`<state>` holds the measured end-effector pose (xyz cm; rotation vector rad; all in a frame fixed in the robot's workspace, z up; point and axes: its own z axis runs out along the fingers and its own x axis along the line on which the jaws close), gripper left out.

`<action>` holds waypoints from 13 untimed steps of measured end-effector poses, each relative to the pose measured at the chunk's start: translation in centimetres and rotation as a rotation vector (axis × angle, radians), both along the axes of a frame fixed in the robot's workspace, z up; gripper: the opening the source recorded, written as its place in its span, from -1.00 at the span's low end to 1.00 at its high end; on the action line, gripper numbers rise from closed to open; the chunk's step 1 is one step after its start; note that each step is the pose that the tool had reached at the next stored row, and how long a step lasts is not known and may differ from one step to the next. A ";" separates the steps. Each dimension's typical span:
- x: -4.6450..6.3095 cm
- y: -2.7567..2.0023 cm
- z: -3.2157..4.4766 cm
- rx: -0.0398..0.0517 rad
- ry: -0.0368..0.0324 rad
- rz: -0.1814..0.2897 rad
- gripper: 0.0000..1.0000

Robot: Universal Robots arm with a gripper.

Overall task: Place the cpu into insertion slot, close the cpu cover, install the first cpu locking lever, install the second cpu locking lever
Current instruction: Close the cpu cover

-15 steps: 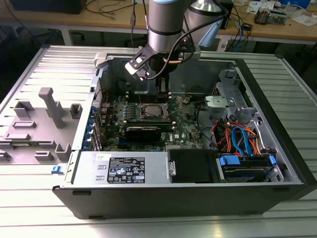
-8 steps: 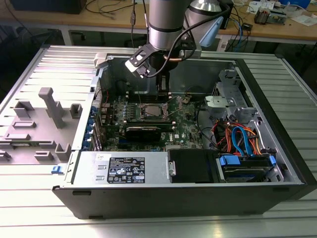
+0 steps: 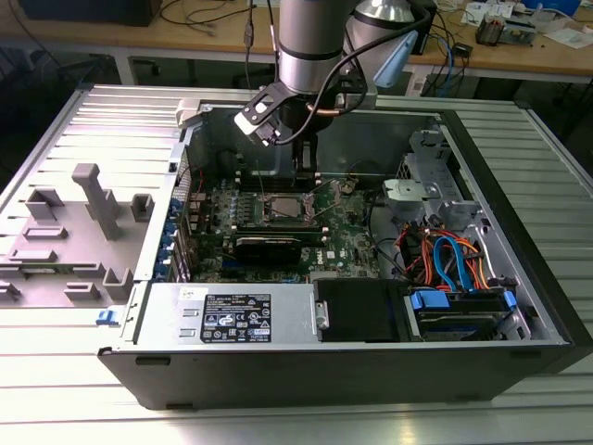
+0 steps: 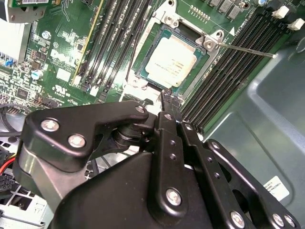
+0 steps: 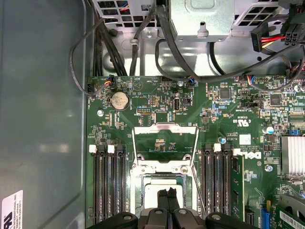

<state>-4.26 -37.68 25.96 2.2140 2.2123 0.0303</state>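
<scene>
At the middle of the exterior view, the cpu [image 3: 283,208] lay flat in the insertion slot [image 4: 147,47]. Just up and right of it hung the gripper [image 3: 306,171], fingers pressed together on nothing, tips at the chip's near edge in both wrist views. The cpu cover [image 5: 164,167] lay open to the right of the chip in the exterior view.

Ribbed metal table [image 3: 56,389], open computer case [image 3: 324,375]
</scene>
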 end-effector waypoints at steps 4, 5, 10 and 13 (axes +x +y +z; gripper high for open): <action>0.1 0.01 0.01 -0.0002 0.0001 0.000 -0.79; 0.1 0.01 0.01 -0.0002 0.0002 0.000 -0.79; 1.4 0.02 0.00 0.0000 0.0000 0.000 -0.79; 1.9 0.02 0.00 0.0000 0.0000 0.000 -0.79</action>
